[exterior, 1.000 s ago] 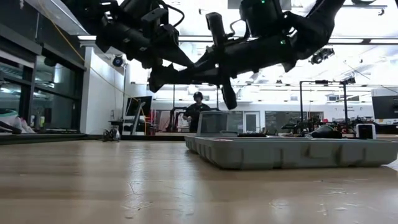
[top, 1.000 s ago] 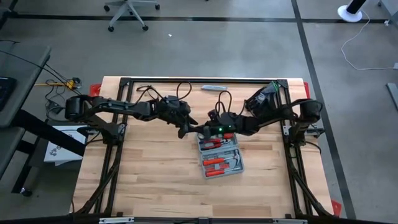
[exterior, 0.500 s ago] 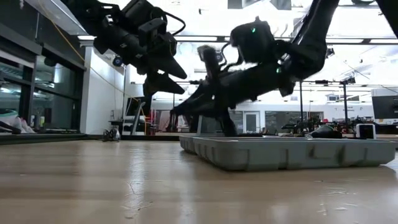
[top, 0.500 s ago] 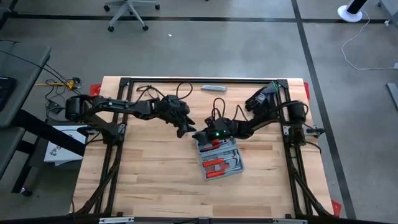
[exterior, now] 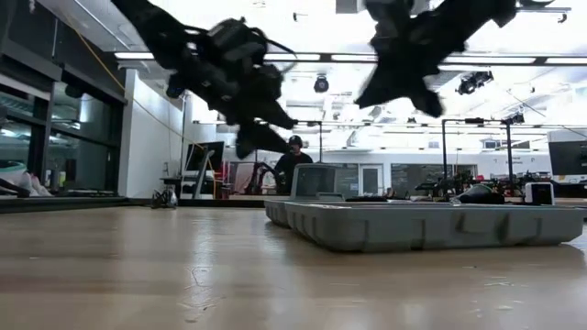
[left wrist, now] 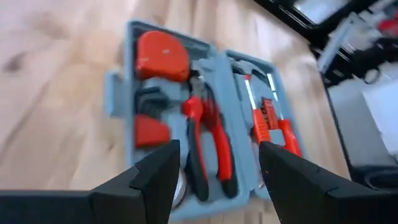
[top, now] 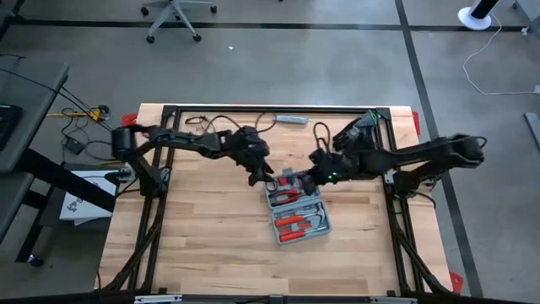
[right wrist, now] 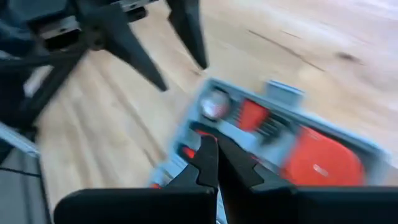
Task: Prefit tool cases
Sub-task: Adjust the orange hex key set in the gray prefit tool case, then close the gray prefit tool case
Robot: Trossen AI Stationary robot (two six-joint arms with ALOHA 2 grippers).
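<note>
Both grippers hover above the open grey-blue tool case (top: pixel 296 207), left gripper (top: pixel 261 176) spread, right gripper (top: pixel 314 175) pressed together.

Bare tabletop (top: pixel 202 245) lies free on the near and left sides of the open tool case (top: pixel 297 210), while its far end is crowded by the left end effector (top: pixel 260 176) and the right end effector (top: pixel 310 179) hanging just above.

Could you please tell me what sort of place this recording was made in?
Probably a robotics lab or workshop: a wooden table on a taped concrete floor, an office chair nearby, and workbenches with equipment behind.
</note>
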